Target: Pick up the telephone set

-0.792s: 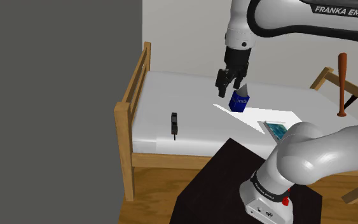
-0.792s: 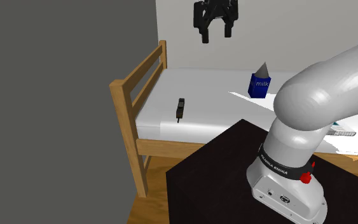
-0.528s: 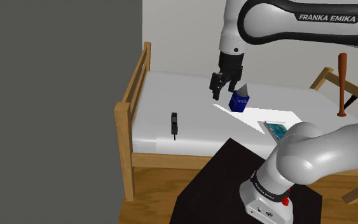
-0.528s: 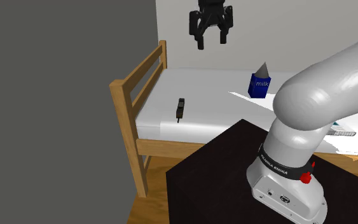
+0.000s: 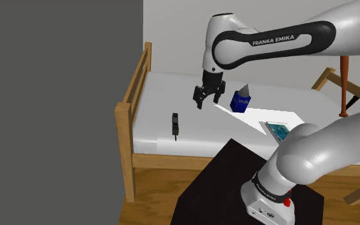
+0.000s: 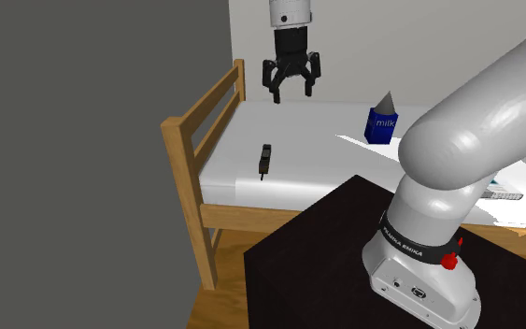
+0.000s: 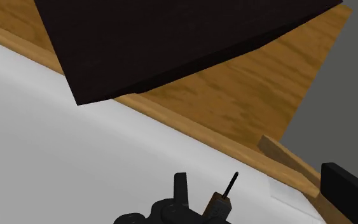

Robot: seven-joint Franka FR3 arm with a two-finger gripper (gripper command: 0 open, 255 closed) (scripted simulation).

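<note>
1. Over the last moments our hand (image 5: 207, 103) has swung away from above the milk carton (image 5: 241, 100) toward the shoulder view's left, and it has come lower over the bed (image 5: 165, 96).
2. In the second exterior view the hand (image 6: 291, 93) has dropped from near the top of the frame and now hangs over the far part of the bed (image 6: 216, 114).
3. Its fingers stand well apart and hold nothing.
4. The phone (image 5: 175, 124) has not moved. It lies flat on the white bed, close to the near edge and the wooden end frame, well apart from the carton (image 6: 382, 124).
5. We judge this as the approach. The hand is nearer the phone (image 6: 265, 160) but not yet over it or down at its level.
6. We would next bring the fingers to either side of its narrow body, then lower and close.
</note>
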